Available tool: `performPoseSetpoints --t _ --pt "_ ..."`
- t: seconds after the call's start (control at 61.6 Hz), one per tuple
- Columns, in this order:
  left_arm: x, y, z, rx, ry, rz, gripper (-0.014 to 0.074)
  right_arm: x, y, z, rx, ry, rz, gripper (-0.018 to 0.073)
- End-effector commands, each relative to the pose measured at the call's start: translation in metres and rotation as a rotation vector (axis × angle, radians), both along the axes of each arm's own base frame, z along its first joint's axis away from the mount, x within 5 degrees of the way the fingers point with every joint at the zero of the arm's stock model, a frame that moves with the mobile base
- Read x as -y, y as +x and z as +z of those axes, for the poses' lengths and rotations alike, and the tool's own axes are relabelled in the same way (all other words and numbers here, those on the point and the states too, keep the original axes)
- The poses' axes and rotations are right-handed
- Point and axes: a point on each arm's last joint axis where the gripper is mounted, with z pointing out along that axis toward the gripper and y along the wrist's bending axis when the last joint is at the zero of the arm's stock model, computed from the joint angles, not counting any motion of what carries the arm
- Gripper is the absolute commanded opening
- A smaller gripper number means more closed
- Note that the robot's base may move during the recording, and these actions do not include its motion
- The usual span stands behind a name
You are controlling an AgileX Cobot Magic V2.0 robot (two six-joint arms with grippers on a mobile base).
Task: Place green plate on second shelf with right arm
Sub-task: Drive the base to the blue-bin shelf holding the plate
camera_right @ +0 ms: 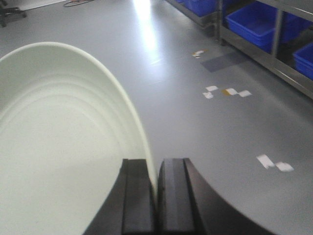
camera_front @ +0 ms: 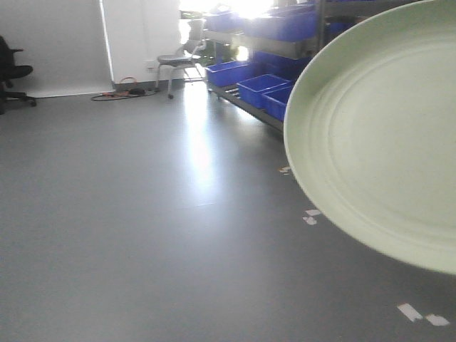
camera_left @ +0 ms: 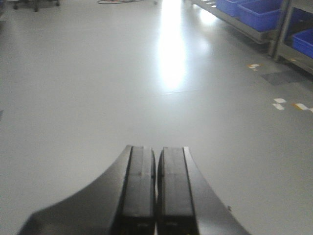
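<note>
The green plate is pale sage green with faint rings. It fills the right side of the front view, held up in the air and tilted, its inside facing the camera. In the right wrist view my right gripper is shut on the rim of the green plate, with the rim clamped between the two black fingers. My left gripper is shut and empty, hanging over bare floor. No arm or gripper shows in the front view.
A metal shelf rack with blue bins stands at the back right, also showing in the right wrist view. White tape marks lie on the grey floor. A chair stands by the far wall.
</note>
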Motion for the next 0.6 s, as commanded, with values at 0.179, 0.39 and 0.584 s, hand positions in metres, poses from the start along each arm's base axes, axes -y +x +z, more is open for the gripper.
performPoseSetpoints --t 0.179,0.39,0.584 --pt "0.0013 0.001 -0.0035 0.056 0.004 -0.018 0.0124 0.0016 0.0029 0.0203 0.136 0.019 -0.02 0.0057" --pt "0.0013 0.001 -0.0035 0.056 0.004 -0.018 0.0124 0.0016 0.0029 0.0203 0.136 0.019 -0.02 0.0057" --pt "0.0013 0.001 -0.0035 0.056 0.004 -0.018 0.0124 0.0015 0.0029 0.0204 0.136 0.019 -0.02 0.0057"
